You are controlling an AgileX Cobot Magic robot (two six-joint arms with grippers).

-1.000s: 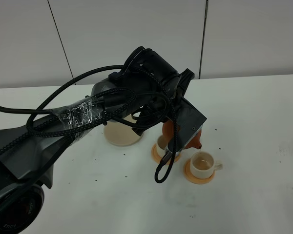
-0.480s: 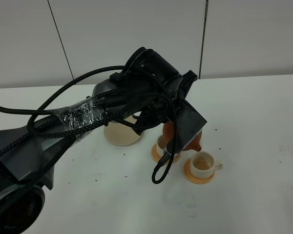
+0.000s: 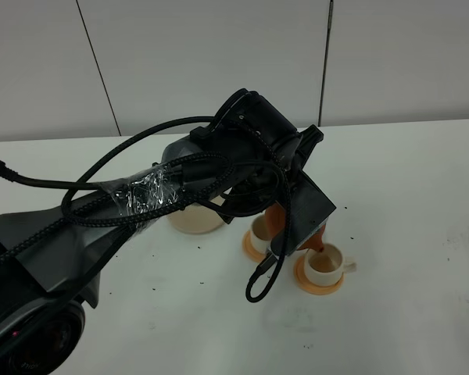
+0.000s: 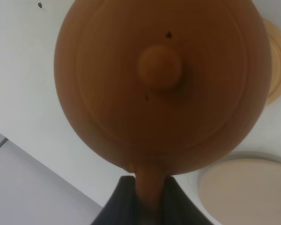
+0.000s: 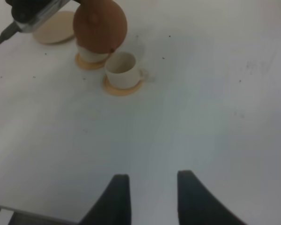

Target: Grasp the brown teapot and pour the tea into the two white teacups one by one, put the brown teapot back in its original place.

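Observation:
My left gripper (image 4: 149, 202) is shut on the loop handle of the brown teapot (image 4: 161, 79). It holds the pot in the air, tilted, with the spout (image 3: 316, 242) down over the right white teacup (image 3: 325, 264). The left arm covers most of the pot in the high view. The left white teacup (image 3: 259, 230) stands just beside it, partly hidden under the pot (image 5: 100, 26) in the right wrist view. The pale cream saucer (image 3: 194, 217) stands bare at the back left. My right gripper (image 5: 152, 197) is open and empty, well in front of the right cup (image 5: 122, 69).
Each cup stands on a flat orange coaster (image 3: 319, 284) on the white table (image 3: 406, 203). The left arm's black cables (image 3: 262, 285) hang low near the cups. Small dark specks dot the table. A white wall runs behind.
My left arm has kept the teapot over the right cup, and its spout now dips lower.

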